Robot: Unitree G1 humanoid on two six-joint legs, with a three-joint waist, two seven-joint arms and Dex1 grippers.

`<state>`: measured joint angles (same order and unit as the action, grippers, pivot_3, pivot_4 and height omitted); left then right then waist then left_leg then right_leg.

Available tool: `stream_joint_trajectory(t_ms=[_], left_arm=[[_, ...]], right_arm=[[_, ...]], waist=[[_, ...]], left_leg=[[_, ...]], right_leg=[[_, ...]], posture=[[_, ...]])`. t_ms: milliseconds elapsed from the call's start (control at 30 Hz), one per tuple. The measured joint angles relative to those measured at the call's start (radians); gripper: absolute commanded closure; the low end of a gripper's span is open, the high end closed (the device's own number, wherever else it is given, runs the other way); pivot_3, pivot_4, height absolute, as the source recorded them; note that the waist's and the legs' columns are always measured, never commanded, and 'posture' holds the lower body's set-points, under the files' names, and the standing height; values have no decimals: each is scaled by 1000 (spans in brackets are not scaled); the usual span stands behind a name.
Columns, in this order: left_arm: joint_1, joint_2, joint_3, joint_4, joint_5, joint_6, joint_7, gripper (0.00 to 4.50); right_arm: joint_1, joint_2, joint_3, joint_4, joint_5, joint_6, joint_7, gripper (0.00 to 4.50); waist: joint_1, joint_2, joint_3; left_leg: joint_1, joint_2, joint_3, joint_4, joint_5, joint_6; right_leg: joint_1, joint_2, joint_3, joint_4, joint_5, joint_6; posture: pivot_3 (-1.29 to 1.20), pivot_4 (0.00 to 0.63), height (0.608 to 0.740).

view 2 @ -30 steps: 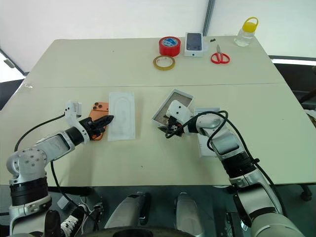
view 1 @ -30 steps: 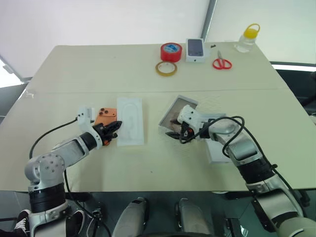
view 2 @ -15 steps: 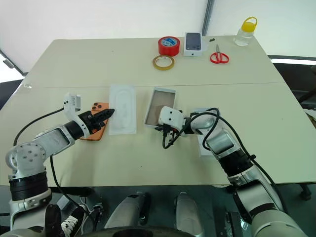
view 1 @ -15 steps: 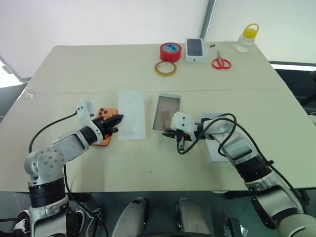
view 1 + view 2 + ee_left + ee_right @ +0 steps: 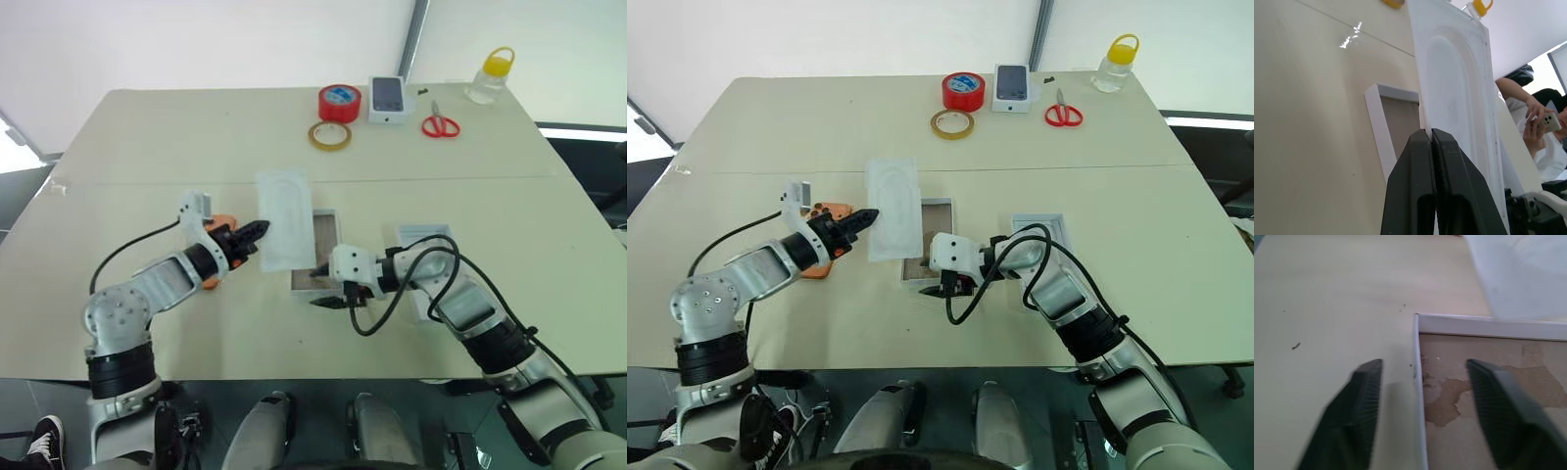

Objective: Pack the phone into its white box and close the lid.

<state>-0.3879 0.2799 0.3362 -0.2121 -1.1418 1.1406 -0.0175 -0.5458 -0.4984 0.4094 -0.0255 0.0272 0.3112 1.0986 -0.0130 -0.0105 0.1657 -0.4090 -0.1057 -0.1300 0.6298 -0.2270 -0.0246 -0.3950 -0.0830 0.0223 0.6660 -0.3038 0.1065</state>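
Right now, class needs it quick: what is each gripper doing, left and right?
Left gripper: shut on the white sheet.
Right gripper: open, straddling the white box wall.

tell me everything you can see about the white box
The white box is a shallow white rectangular cardboard tray with thin upright walls and a brownish, blotchy floor. It lies flat and open on the table, with no phone inside. The white sheet overhangs its left side. The right gripper is open, its fingers straddling one wall.

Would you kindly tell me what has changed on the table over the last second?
The left end effector carried the flat white sheet right, over the shallow white box. The right end effector laid that box flat, slid it left and opened. The tapes, scissors and bottle stayed.
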Motion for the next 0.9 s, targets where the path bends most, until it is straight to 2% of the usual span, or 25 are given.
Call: stream_joint_trajectory(t_ms=[100, 267, 467, 700, 733, 800, 867, 900], left_arm=[[31, -20, -21, -20, 14, -19, 4, 4500], [37, -78, -51, -19, 72, -68, 48, 4500], [45, -119, -109, -17, 114, -81, 55, 4500], [60, -123, -115, -17, 122, -75, 58, 4500], [60, -121, -114, -15, 120, -71, 55, 3872], [60, -114, -118, -14, 117, -56, 42, 3166], [59, -108, -126, -14, 117, -52, 34, 2201], [56, -99, -132, -14, 120, -51, 24, 2201]], right_arm=[[1, -40, -84, -38, 91, 78, 28, 1173], [33, -197, -238, -35, 159, 88, 77, 1173], [19, -199, -276, 144, 108, 0, -27, 1173], [0, -163, -277, 161, 110, -27, -71, 1173], [-5, -159, -277, 165, 110, -30, -75, 1130], [-16, -146, -277, 171, 110, -33, -90, 1130], [-27, -120, -283, 171, 120, -32, -104, 1130], [-34, -95, -294, 171, 134, -31, -116, 1130]], waist=[[2, 0, 0], [16, -1, 1], [12, -2, 1], [2, -2, 1], [2, -2, 1], [2, -2, 1], [1, -2, 1], [0, -2, 1]], left_leg=[[0, 0, 0, 0, 0, 0], [0, 0, 1, 0, -3, 5], [0, 0, 1, 0, -1, 1], [0, 0, 1, 1, 0, 1], [0, 0, 1, 1, 0, 1], [0, 0, 1, 0, 0, 1], [0, 0, 1, 0, 0, 1], [0, 0, 1, 0, 0, 0]], right_leg=[[0, 0, 0, 0, 0, 0], [1, -1, 0, -2, 0, 0], [1, 0, 0, -1, 0, 0], [1, 0, 0, -1, 0, 0], [1, 0, 0, -1, 0, 0], [1, 0, 0, -1, 0, 0], [1, 0, 0, -1, 0, 0], [1, 0, 0, 0, 0, 0]], posture=[[0, 150, 740], [0, 150, 740], [0, 150, 740], [0, 150, 740], [0, 150, 740], [0, 150, 740], [0, 150, 740], [0, 150, 740]])
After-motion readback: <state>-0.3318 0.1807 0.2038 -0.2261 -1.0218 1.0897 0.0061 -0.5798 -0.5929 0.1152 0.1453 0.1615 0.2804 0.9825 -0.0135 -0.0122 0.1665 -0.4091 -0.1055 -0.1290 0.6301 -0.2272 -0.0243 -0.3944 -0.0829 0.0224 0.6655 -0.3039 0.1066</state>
